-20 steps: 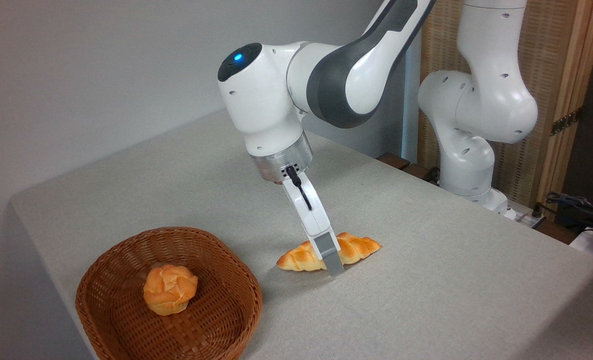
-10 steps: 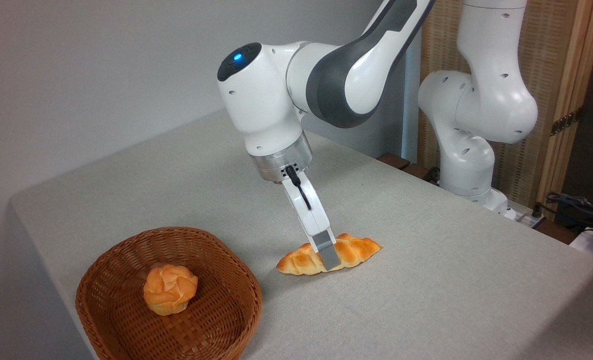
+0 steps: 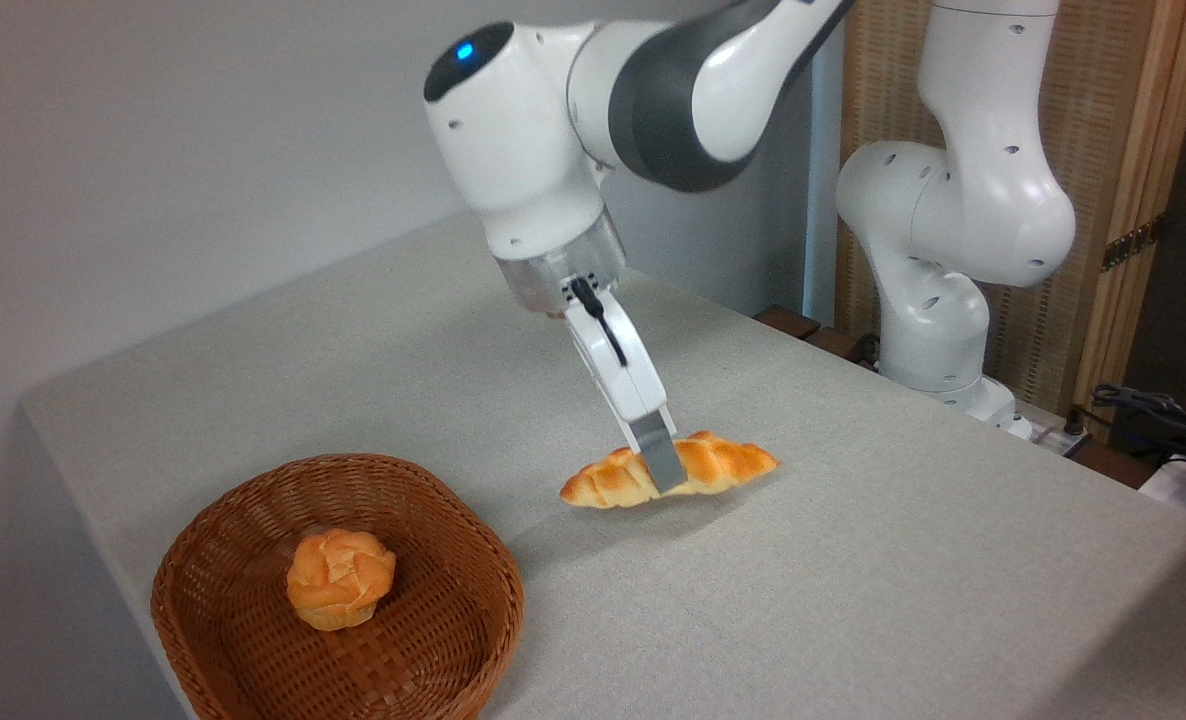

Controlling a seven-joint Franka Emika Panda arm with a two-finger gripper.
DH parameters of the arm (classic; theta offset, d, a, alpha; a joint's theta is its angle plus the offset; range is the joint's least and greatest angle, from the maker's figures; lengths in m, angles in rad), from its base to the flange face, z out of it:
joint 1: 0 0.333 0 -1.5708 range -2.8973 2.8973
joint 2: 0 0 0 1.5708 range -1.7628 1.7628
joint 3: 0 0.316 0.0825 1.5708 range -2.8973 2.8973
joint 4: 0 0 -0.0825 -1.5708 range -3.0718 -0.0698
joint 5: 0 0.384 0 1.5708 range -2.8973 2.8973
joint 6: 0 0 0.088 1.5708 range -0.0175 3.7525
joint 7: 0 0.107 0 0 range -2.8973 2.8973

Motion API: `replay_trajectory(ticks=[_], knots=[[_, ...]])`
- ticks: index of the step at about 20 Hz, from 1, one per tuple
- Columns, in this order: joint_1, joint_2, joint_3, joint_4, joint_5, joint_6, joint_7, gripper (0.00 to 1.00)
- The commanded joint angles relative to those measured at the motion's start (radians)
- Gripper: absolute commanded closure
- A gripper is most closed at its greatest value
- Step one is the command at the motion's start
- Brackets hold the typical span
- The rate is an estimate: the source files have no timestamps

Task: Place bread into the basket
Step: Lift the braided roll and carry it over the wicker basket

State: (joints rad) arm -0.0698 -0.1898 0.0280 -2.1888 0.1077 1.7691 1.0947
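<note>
1. Camera view, far left: a plain grey wall (image 3: 153, 130) stands behind the table (image 3: 903, 600), which wears a pale grey cloth.
2. Near the table's front left corner sits the basket (image 3: 253, 640), reddish-brown wicker with a thick rim.
3. Inside the basket rests a small round knobbly bun (image 3: 340, 579), orange, roughly in the middle of the weave.
4. To the right of the basket, well clear of its rim, is the bread (image 3: 723, 463), a long braided golden loaf with pointed ends. It hangs just above the cloth, and a soft shadow lies on the table beneath it.
5. The gripper (image 3: 661, 468) is clamped across the loaf's middle; only the near grey finger (image 3: 659, 462) shows, the other is hidden behind the bread.
6. Above it the white arm (image 3: 533, 170) slants down from the upper right, a blue light glowing on its wrist housing.
7. Further right the arm's base column (image 3: 943, 300) stands at the table's far edge.
8. Behind that is a woven screen (image 3: 1103, 150) in a wooden frame, and dark cables (image 3: 1153, 410) lie at the far right.
</note>
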Motion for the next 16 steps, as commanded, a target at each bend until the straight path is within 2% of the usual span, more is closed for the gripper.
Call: replay_trajectory(ticks=[1, 3, 5, 7, 10, 12, 16], knots=[[0.004, 0.010, 0.010, 0.093, -0.031, -0.039, 0.005, 0.86], [0.013, 0.058, 0.013, 0.190, -0.110, -0.040, -0.018, 0.86], [0.013, 0.133, 0.026, 0.304, -0.160, -0.040, -0.083, 0.86], [0.015, 0.215, 0.026, 0.421, -0.184, -0.036, -0.157, 0.86], [0.022, 0.305, 0.026, 0.538, -0.221, 0.025, -0.206, 0.86], [0.031, 0.343, 0.026, 0.576, -0.244, 0.097, -0.264, 0.86], [0.031, 0.374, 0.024, 0.578, -0.250, 0.288, -0.334, 0.85]])
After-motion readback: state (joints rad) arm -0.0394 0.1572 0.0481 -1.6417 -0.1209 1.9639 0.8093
